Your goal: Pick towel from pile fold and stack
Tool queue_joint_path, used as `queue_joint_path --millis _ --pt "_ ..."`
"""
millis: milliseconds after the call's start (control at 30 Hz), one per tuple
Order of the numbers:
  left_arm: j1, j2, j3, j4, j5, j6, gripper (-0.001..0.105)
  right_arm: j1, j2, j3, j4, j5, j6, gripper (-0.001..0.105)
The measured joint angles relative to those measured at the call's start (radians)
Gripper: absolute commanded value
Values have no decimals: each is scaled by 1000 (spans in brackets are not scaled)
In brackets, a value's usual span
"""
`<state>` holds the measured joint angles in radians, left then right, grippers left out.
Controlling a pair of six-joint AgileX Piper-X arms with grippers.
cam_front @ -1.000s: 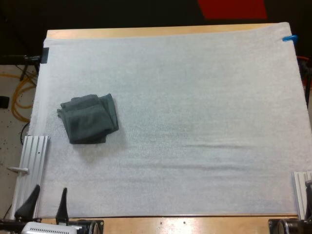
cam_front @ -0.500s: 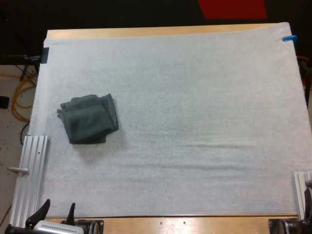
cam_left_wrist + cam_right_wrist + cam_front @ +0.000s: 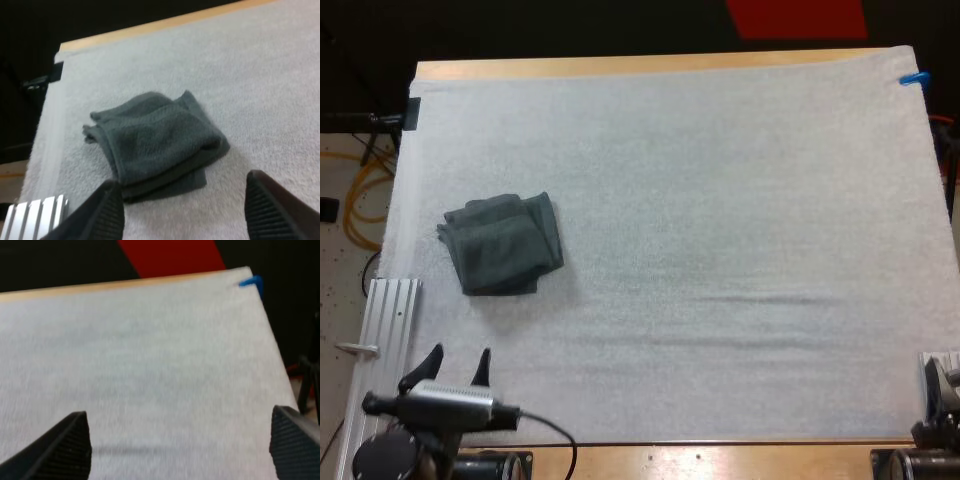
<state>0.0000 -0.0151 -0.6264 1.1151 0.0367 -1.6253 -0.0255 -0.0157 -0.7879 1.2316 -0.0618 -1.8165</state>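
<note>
The wooden desk (image 3: 620, 67) carries a white mat (image 3: 740, 230) that covers nearly all of its top, leaving a bare strip of wood along the far side. A ribbed metal rail (image 3: 382, 335) lies along the mat's left edge, near the robot.

On the left part of the mat lies 1 dark grey-green towel (image 3: 502, 243), just beyond the rail and well apart from the right side. It sits in a loose, squarish bundle: layers overlap, 1 thicker fold runs along the side nearest the left arm, and a ragged corner sticks out towards the mat's edge. It looks roughly doubled over rather than neatly squared.

The left pincer (image 3: 455, 358) hovers over the mat's near left corner, its fingers spread and clear of everything. From the left wrist view the towel (image 3: 155, 142) lies straight ahead between the 2 fingertips (image 3: 111, 200), untouched. The right pincer (image 3: 178, 412) hangs over bare mat on the right side, fingers likewise wide apart and holding nothing.

Judging from its look, the towel is light, soft terry cloth: it will sag and drape when lifted, and its pile should give the fingers good friction. Pinching into the thick middle would probably gather several layers at once. A better hold seems to be the protruding corner or the free edge of the top layer, so the cloth can open out before folding.
</note>
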Motion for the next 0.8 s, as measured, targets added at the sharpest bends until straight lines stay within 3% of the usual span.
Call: queue_joint_path --millis 200,600,800 --pt "0 0 98 -28 3 -21 52 0 0 69 -78 0 3 71" --pt "0 3 97 -48 6 -28 52 0 2 222 -87 0 5 71" --pt "0 3 97 -48 6 -28 52 0 4 227 -104 0 5 71"
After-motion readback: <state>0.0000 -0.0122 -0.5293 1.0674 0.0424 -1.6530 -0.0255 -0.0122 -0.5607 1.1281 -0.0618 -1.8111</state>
